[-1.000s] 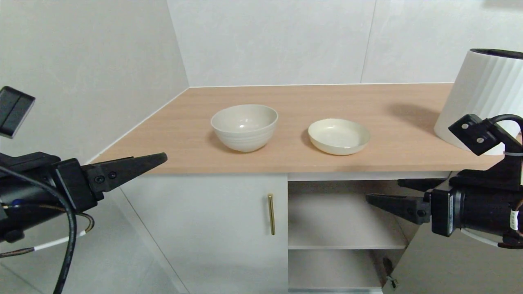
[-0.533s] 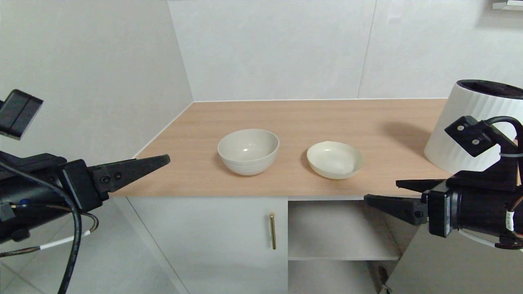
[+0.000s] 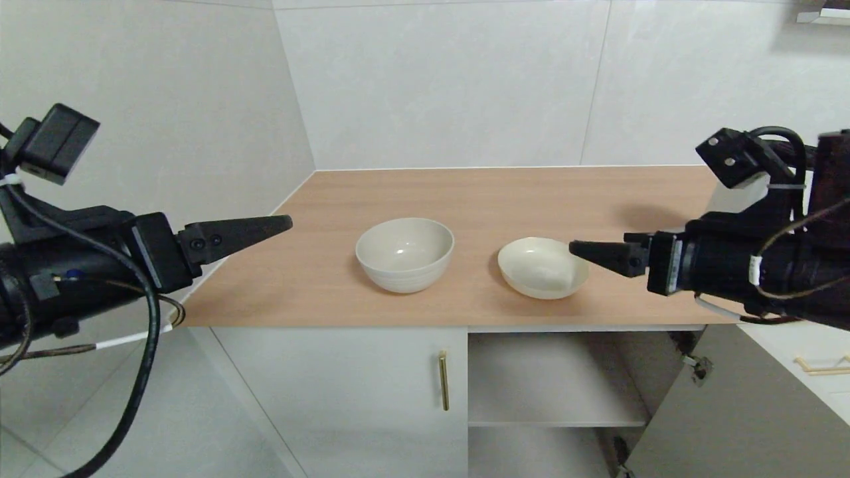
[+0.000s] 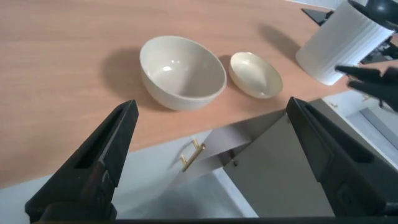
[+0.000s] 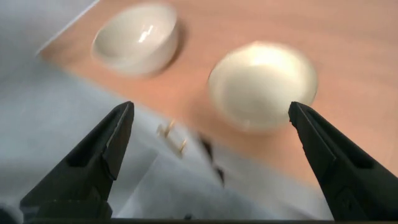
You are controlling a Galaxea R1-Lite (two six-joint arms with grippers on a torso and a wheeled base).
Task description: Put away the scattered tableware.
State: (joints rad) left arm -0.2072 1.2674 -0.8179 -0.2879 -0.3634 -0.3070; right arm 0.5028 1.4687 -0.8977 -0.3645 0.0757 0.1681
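Wooden countertop (image 3: 478,199) holds a bowl (image 3: 404,253) left of a shallow dish (image 3: 541,267); left gripper (image 4: 211,106) and right gripper (image 5: 209,106) hover nearby, jaws spread.

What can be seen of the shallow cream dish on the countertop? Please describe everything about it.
The shallow dish is round, cream and glossy, ceramic by its look, with a low sloping wall and a plain rim. It is empty and upright, resting on the wooden countertop near its front edge, on the robot's right of the deep bowl and apart from it. The right gripper hangs beside it with jaws open; it does not seem to touch it.
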